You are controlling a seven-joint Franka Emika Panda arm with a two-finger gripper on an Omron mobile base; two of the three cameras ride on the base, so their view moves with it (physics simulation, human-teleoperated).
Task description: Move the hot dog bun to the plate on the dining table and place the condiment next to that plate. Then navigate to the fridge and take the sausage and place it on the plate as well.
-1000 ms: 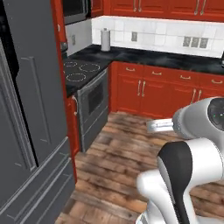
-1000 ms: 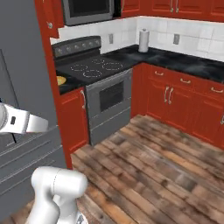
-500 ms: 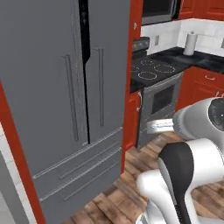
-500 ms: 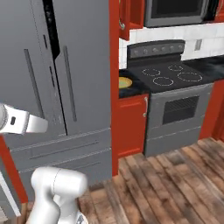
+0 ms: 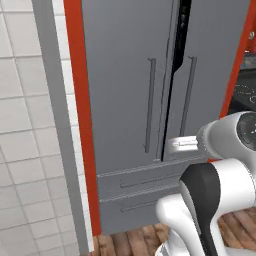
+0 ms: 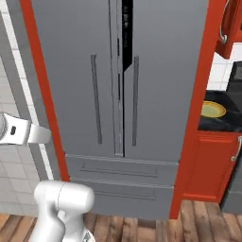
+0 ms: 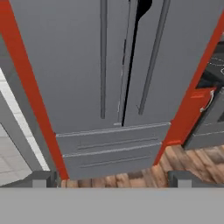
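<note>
The tall dark grey fridge point(image 5: 125, 100) point(image 6: 160, 71) point(image 7: 74, 65) stands straight ahead, close up. Two long vertical bar handles point(image 7: 103, 57) flank a thin dark slit between its upper doors, and two drawers point(image 6: 123, 182) sit below. My gripper point(image 7: 113, 179) faces the fridge's lower half from a short distance. It is open, its fingertips point(image 7: 43, 179) wide apart with nothing between them. The hot dog bun, condiment, sausage, plate and dining table are out of view.
Red side panels point(image 6: 194, 118) frame the fridge. A white tiled wall point(image 5: 30, 150) is to its left. To its right are a red base cabinet point(image 6: 212, 160), a black counter with a yellow dish point(image 6: 212, 109), and the stove front point(image 7: 210, 122). Wood floor point(image 6: 198, 222) runs below.
The whole picture has swung: the base has turned and come toward the fridge, so the stove and counters slid off to the right. The gripper stays open.
</note>
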